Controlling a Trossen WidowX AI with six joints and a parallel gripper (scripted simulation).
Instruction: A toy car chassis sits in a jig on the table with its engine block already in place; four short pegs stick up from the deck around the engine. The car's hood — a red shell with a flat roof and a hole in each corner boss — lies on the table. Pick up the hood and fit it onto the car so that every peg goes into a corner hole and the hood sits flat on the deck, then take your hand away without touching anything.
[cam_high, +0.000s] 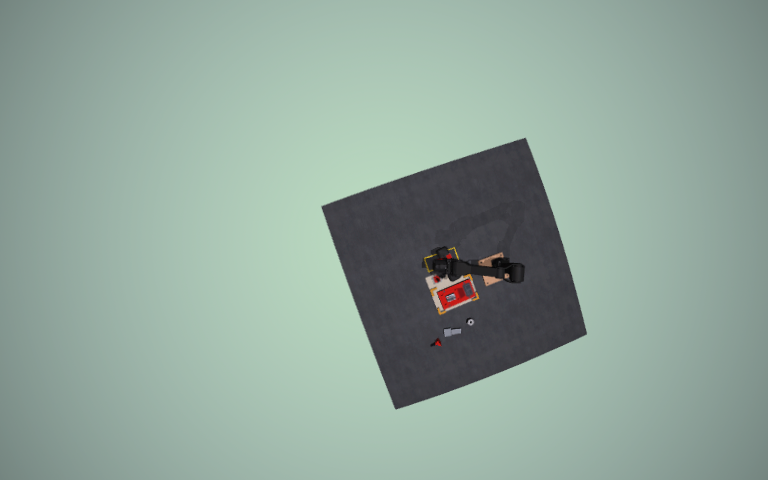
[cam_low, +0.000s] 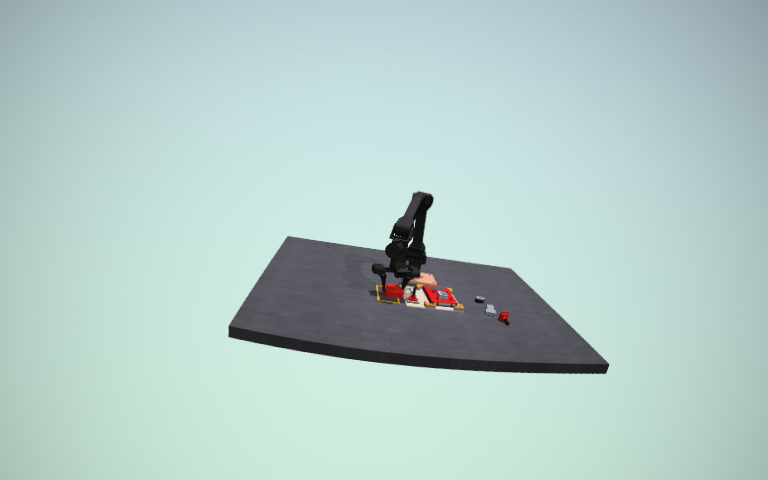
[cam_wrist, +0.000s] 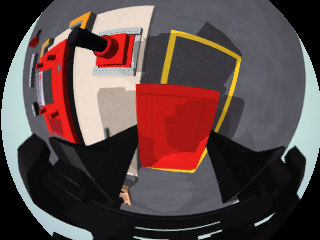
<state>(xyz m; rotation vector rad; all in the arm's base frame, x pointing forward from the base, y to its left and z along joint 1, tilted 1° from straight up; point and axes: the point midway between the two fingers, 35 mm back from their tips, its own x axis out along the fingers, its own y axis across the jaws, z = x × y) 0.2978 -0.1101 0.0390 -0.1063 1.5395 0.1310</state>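
Observation:
The hood (cam_high: 449, 256) (cam_low: 393, 292) (cam_wrist: 175, 125), a red shell with a flat roof, is roof up inside the yellow outline's area. My gripper (cam_low: 393, 288) (cam_wrist: 173, 130) is shut on it, one finger against each side. Whether the hood touches the table cannot be told; its underside and corner holes are hidden. The red chassis (cam_high: 443, 302) (cam_low: 433, 295) (cam_wrist: 65, 120) sits in the jig beside the hood, left in the wrist view. The grey engine block (cam_high: 450, 297) (cam_low: 442, 294) is on its deck, with short red pegs around it in the wrist view.
A red block with an upright black knob (cam_wrist: 87, 41) stands on the cream board (cam_wrist: 85, 92) between hood and chassis. Beyond the jig lie a white ring (cam_high: 470, 321) (cam_low: 479, 298), a grey part (cam_high: 451, 331) (cam_low: 489, 310) and a red-and-black part (cam_high: 436, 343) (cam_low: 504, 316).

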